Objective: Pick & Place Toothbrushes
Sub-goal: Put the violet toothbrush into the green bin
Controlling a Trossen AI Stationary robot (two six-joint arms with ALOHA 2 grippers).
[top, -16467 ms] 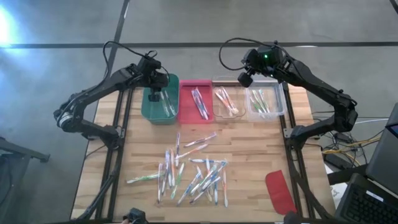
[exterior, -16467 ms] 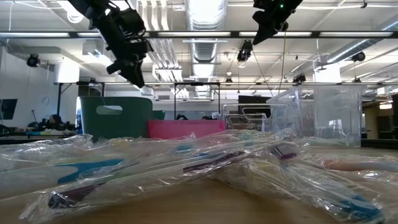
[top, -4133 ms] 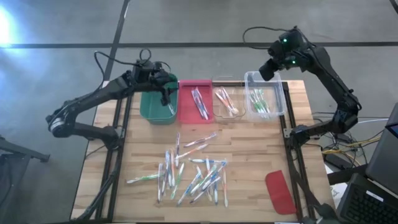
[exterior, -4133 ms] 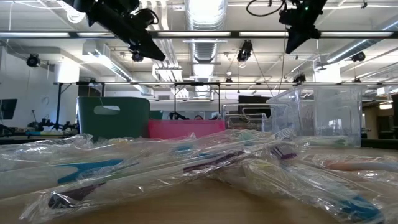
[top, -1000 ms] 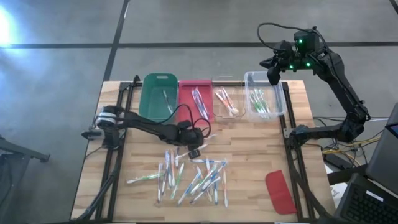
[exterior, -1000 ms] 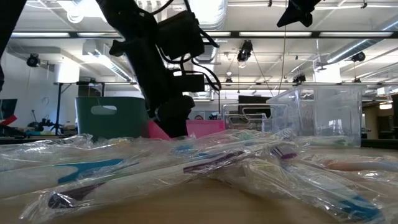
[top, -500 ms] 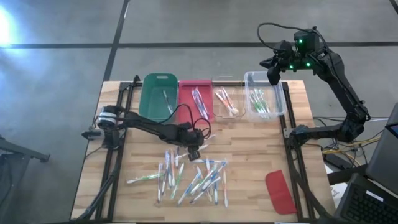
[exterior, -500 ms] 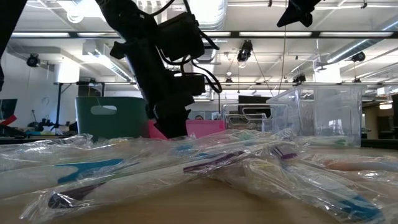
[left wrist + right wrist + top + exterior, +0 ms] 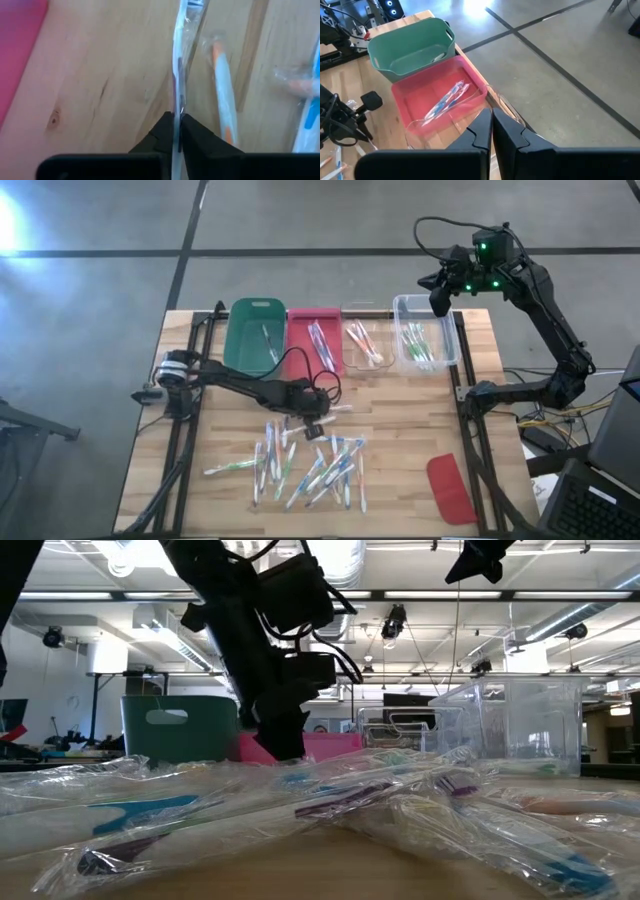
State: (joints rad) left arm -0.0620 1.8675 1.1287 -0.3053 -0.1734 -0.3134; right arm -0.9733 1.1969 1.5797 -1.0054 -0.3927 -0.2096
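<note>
Several wrapped toothbrushes point(image 9: 310, 465) lie in a loose pile on the wooden table; the low view shows them close up point(image 9: 330, 800). My left gripper point(image 9: 312, 423) is down at the pile's far edge, shut on one wrapped toothbrush point(image 9: 179, 60) with a dark purple accent. It also shows in the low view point(image 9: 280, 745). An orange-accented toothbrush point(image 9: 222, 85) lies next to the held one. My right gripper point(image 9: 437, 300) is shut and empty, high above the far-right clear bin point(image 9: 425, 345); its shut fingers show in its wrist view point(image 9: 491, 125). My left gripper pinches the wrapped toothbrush's thin handle point(image 9: 177, 107) between its two fingers. The fingers come from above, pointing down. The rest of the toothbrush runs out ahead of the fingertips and lies along the wooden table top.
Four bins stand in a row at the far edge: green point(image 9: 256, 340), pink point(image 9: 315, 340) and two clear ones point(image 9: 365, 345), each with a few toothbrushes. A flat red lid point(image 9: 450, 488) lies at the near right. Bare wood shows at the table's left and right.
</note>
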